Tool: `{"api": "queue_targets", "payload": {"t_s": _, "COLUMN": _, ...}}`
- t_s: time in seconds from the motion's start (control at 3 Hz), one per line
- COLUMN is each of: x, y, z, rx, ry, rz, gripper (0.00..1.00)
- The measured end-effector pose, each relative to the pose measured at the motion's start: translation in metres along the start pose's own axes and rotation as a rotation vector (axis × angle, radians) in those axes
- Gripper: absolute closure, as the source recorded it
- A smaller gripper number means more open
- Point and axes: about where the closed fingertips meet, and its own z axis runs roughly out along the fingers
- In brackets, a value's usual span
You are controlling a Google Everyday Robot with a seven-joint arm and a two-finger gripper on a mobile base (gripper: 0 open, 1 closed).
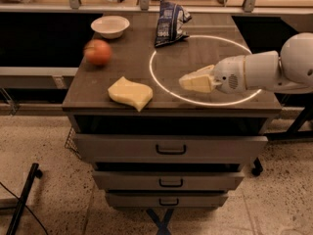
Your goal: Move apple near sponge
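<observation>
The red-orange apple (98, 52) sits near the left edge of the dark table top (195, 53), looking blurred. The pale yellow wavy sponge (129, 93) lies at the front left of the table, just right of and in front of the apple, with a small gap between them. My gripper (188, 82) hovers over the front middle of the table, inside the bright ring, to the right of the sponge. It is just starting to open and holds nothing. The white arm reaches in from the right.
A white bowl (110, 26) stands at the back left. A dark blue snack bag (171, 22) lies at the back middle. Drawers (170, 149) are below the table top. The apple is close to the table's left edge.
</observation>
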Motion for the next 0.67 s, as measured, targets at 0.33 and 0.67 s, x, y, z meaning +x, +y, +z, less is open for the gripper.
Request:
{"api": "queue_targets", "payload": {"t_s": 0.33, "x": -0.0076, "y": 0.0085, "z": 0.0026, "rx": -0.017, "ry": -0.015, "rz": -0.032, "gripper": 0.83}}
{"api": "queue_targets", "payload": {"t_s": 0.67, "x": -0.0078, "y": 0.0101, "z": 0.0052, "rx": -0.023, "ry": -0.014, "rz": -0.032, "gripper": 0.52}}
